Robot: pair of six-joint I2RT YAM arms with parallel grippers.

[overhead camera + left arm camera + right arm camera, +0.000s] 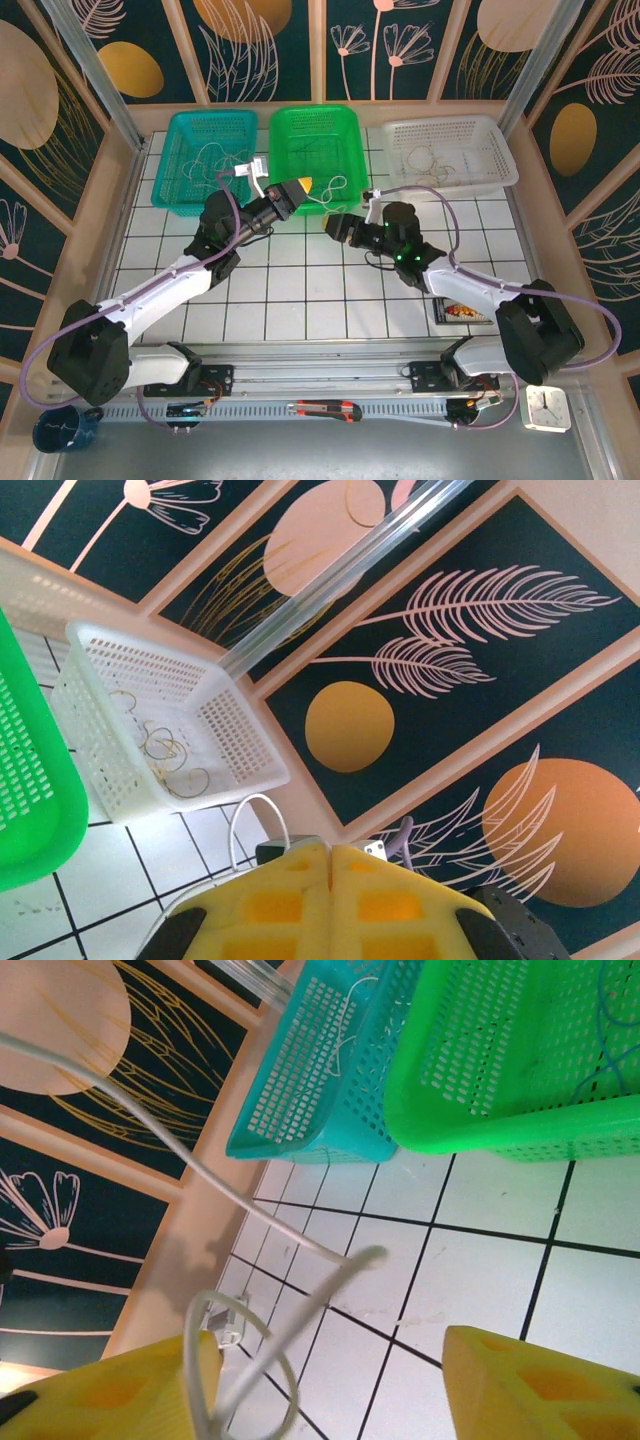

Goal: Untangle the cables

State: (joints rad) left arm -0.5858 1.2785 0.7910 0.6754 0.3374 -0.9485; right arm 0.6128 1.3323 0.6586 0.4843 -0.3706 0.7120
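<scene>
Left gripper (303,187) is up over the front rim of the green basket (352,140), jaws pressed flat together, and by the look of it pinching the white cable (336,186), which curls off its tip in a small loop. Right gripper (333,226) sits just beside it above the worktop (300,290), jaws spread wide. From its own wrist the white cable (250,1205) sweeps across the gap and coils near one finger, touching neither pad that I can see. The smart play, I'd say: close on a single strand below the loop, not the coil itself, then draw the two grippers apart slowly so the curl opens rather than cinches. Pale yellow cords (165,750) lie in the white basket (110,770).
</scene>
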